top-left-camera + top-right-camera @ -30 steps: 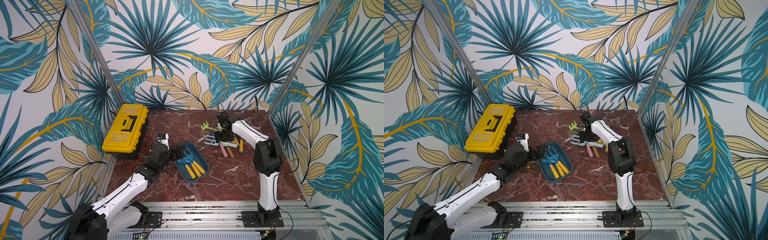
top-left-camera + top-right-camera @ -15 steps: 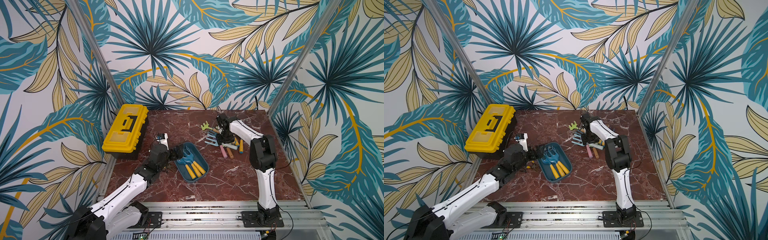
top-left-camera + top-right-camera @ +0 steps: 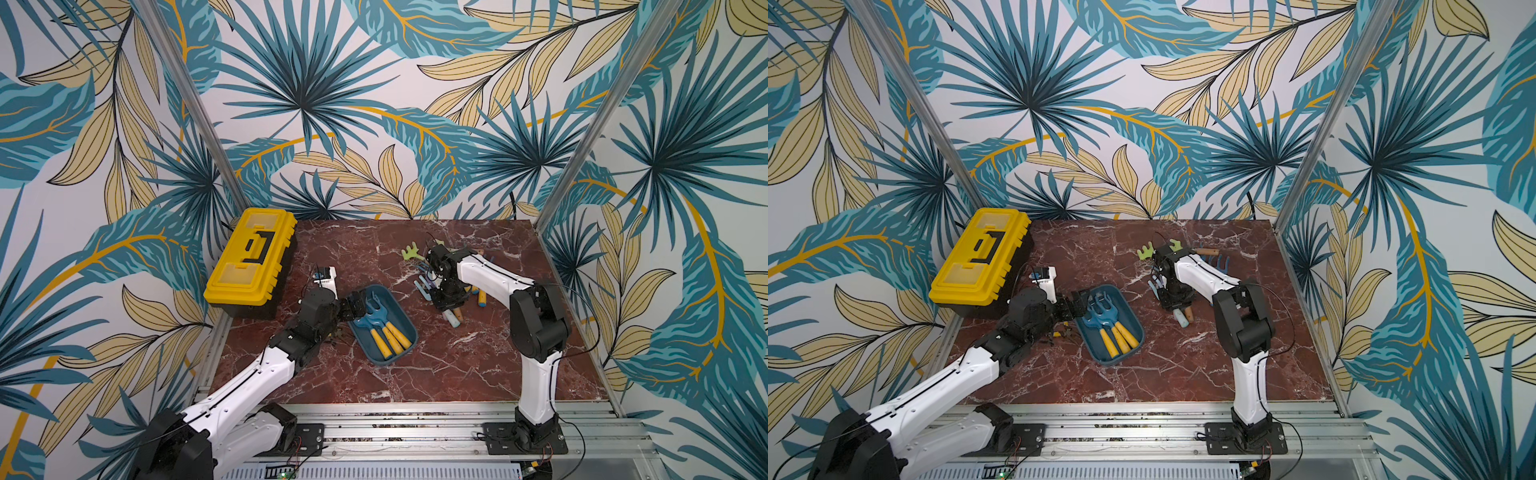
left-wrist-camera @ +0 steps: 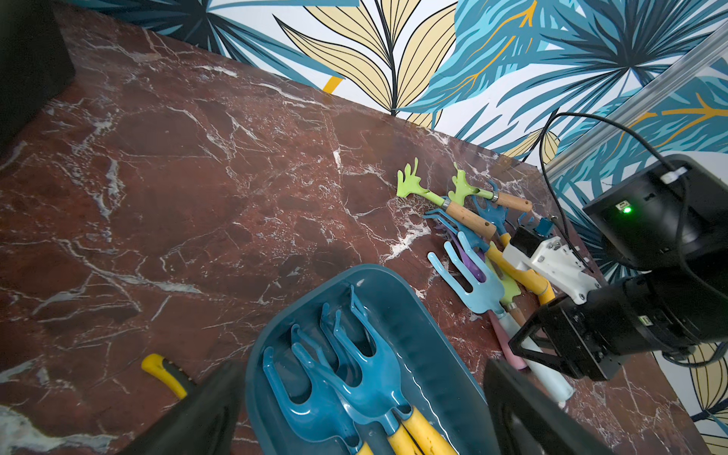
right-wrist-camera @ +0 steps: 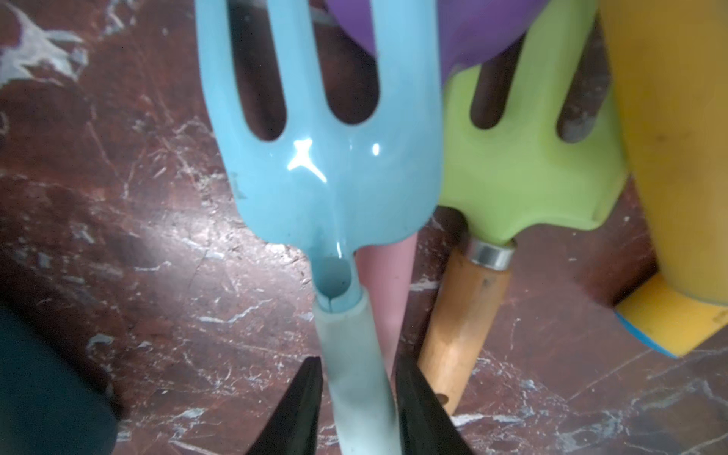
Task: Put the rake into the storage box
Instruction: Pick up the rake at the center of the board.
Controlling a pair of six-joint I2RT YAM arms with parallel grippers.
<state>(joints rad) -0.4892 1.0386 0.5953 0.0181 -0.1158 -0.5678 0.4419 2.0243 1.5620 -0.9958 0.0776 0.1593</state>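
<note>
Right wrist view: right jaws clamp the rake (image 5: 327,177) by its slim handle, probably light, slippery plastic; left jaws apart.

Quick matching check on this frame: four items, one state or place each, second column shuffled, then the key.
1. storage box
2. yellow toolbox
3. light blue rake
4. left gripper

A. handle between the right gripper fingers
B. open, at the storage box's end
C. holds dark blue rakes with yellow handles
D. lid shut, on the left arm's side

Pairs: 1-C, 2-D, 3-A, 4-B
</note>
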